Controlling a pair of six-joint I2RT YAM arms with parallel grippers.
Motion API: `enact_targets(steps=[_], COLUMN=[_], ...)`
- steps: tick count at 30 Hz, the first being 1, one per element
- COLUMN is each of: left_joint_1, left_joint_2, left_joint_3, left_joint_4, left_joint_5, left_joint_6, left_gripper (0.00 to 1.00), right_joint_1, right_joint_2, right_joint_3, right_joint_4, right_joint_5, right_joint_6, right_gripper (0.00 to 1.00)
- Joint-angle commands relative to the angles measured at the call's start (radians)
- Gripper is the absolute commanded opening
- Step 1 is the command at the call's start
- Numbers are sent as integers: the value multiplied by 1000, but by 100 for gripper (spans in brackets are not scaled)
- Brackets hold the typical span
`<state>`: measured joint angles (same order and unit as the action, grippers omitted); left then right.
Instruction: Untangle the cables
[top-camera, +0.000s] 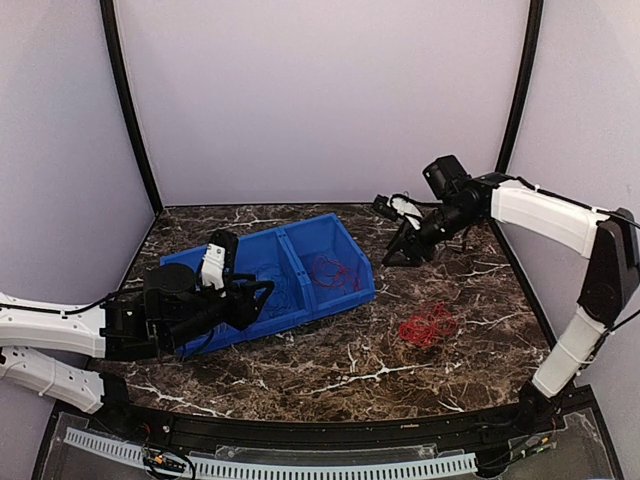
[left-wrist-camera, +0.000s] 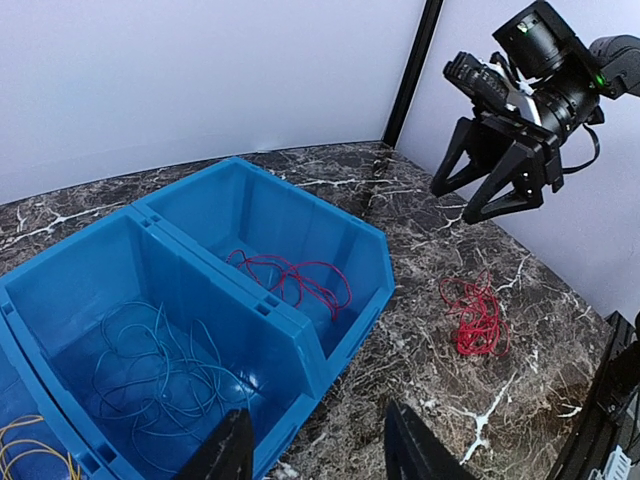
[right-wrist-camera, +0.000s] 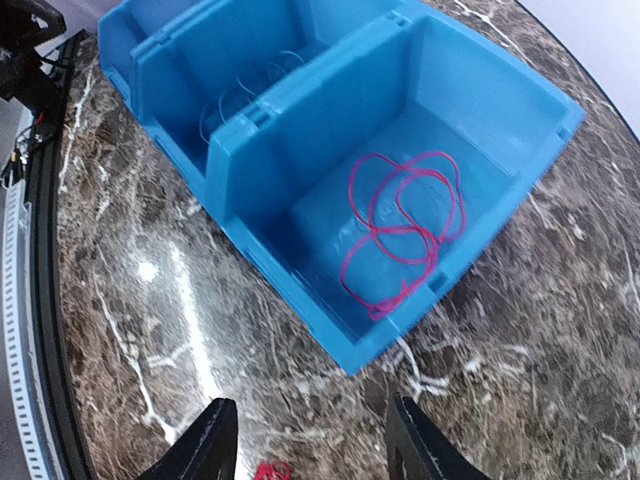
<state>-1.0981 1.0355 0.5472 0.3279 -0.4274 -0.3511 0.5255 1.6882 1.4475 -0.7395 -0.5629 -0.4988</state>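
Observation:
A loose red cable (top-camera: 338, 272) lies in the right compartment of the blue bin (top-camera: 290, 232). It shows again as a red cable (right-wrist-camera: 400, 230) in the right wrist view. In the middle compartment rests a thin blue cable (left-wrist-camera: 150, 365), and a yellow cable (left-wrist-camera: 25, 445) shows in the left one. A bunched red cable (top-camera: 428, 325) sits on the marble to the bin's right. My left gripper (left-wrist-camera: 315, 420) is open over the bin's front edge, holding nothing. My right gripper (top-camera: 400, 250) hangs open and empty in the air to the right of the bin.
The dark marble table (top-camera: 330, 370) is walled by pale panels at the back and sides, with black corner posts (top-camera: 520, 90). A black rail (top-camera: 300, 430) runs along the near edge. The bin stands diagonally at left centre.

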Motion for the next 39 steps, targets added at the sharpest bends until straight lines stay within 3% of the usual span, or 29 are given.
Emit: enact_targets(steps=[1, 7, 13, 24, 39], left_joint_1=[-4, -2, -2, -3, -4], left_joint_2=[48, 179, 337, 457, 483], left_joint_3=[42, 91, 178, 234, 263], left_joint_4=[56, 117, 177, 240, 221], left_joint_5=[8, 78, 231, 397, 426], left_joint_6=[30, 54, 24, -61, -65], left_gripper=[47, 48, 48, 47, 47], right_joint_1=[-104, -248, -266, -267, -266], right_joint_2=[-109, -221, -231, -98, -80], right_joint_3=[-151, -348, -471, -434, -416], right_joint_4=[-64, -146, -108, -3, 56], right_joint_5=[89, 115, 209, 266, 314], right_joint_6=[-103, -260, -318, -302, -275], right_gripper=[53, 52, 51, 49, 47])
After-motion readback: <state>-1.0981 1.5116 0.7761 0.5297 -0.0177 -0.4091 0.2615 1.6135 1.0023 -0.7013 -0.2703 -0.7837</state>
